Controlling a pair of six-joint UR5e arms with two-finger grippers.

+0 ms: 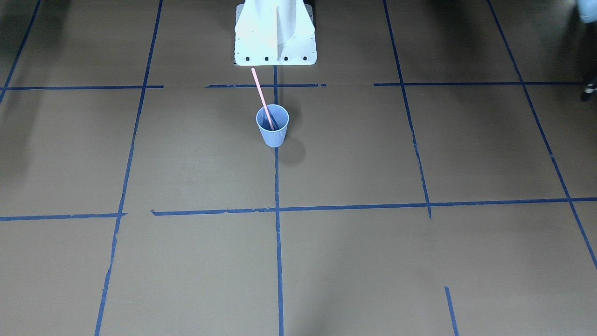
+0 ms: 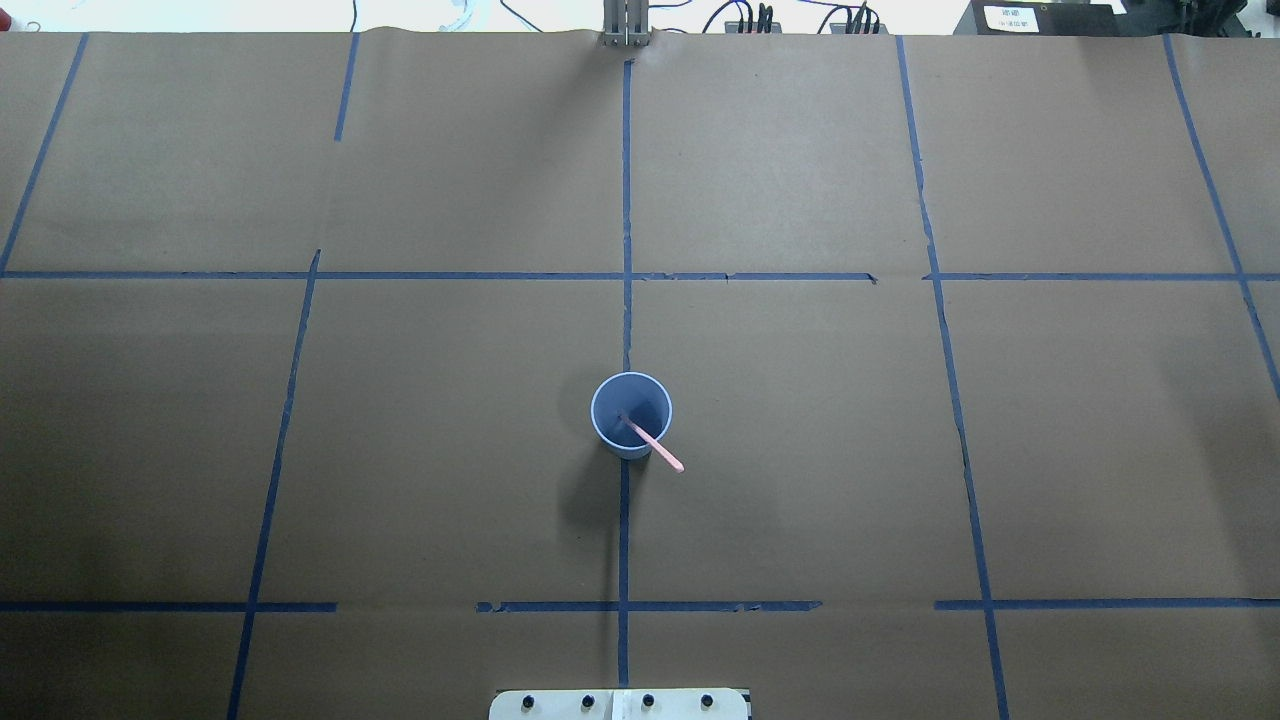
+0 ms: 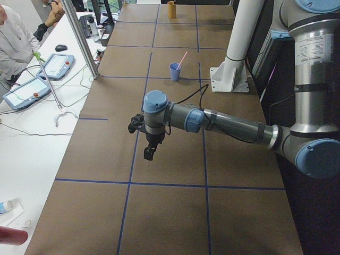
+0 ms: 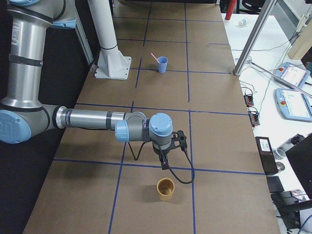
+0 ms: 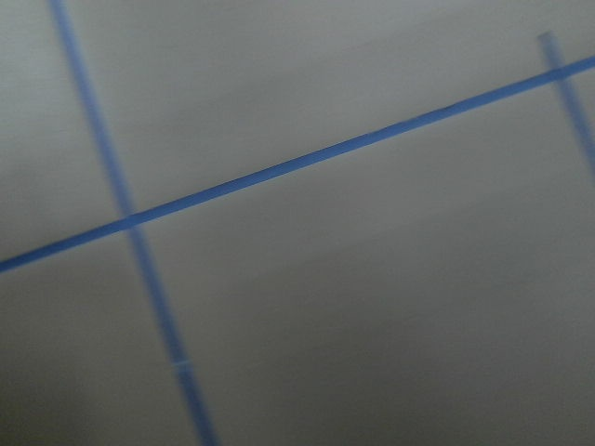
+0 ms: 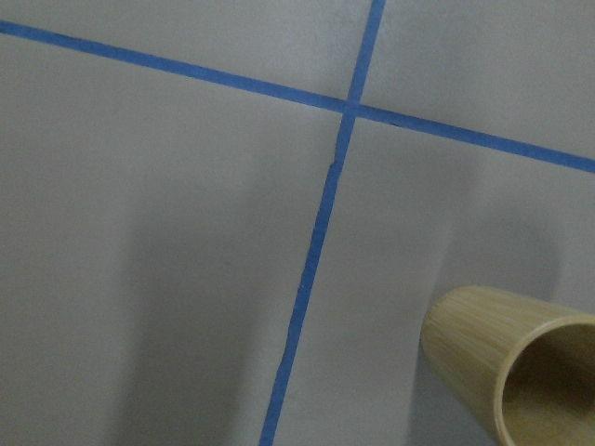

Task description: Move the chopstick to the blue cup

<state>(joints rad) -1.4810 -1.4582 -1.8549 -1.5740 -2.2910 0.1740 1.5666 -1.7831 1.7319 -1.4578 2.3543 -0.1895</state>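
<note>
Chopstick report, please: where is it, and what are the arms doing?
Left tool, right tool far off, open or shut unclear. Chopstick leaning in blue cup. Nothing blocking.

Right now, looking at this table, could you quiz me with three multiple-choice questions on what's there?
1. Where is the pink chopstick? A lying flat; B in the blue cup; C on the floor.
2. How many cups are on the table? A one; B two; C three.
3. The blue cup is: A upright; B tipped over; C upside down.

Answers: B, its lower end sits inside the cup and it leans over the rim. B, the blue cup plus a tan cup near the table's end. A, its open mouth faces up.
</note>
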